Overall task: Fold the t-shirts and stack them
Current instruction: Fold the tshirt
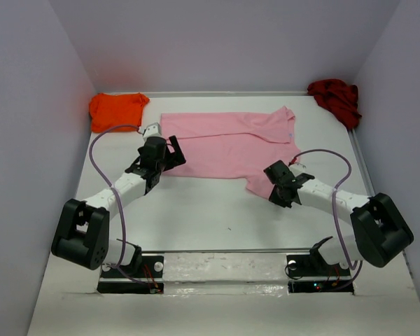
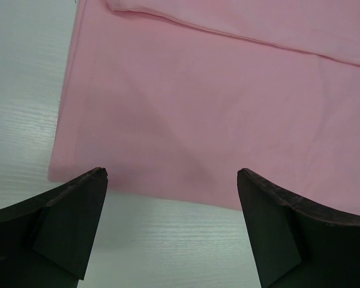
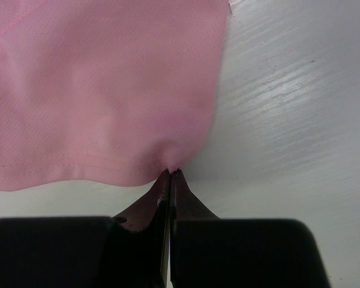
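The light pink cloth t-shirt (image 1: 227,143) is laid flat in the middle, its near right hem pinched by the right gripper (image 3: 170,173), with the left gripper (image 2: 172,174) held spread wide over its near left edge. Only a tiny bit of cloth seems to be caught, so it could be dropped if pulled fast. That pinch is shown only in the right wrist view.

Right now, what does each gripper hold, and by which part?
The right gripper pinches the pink t-shirt at a hemmed corner; the left gripper holds nothing.
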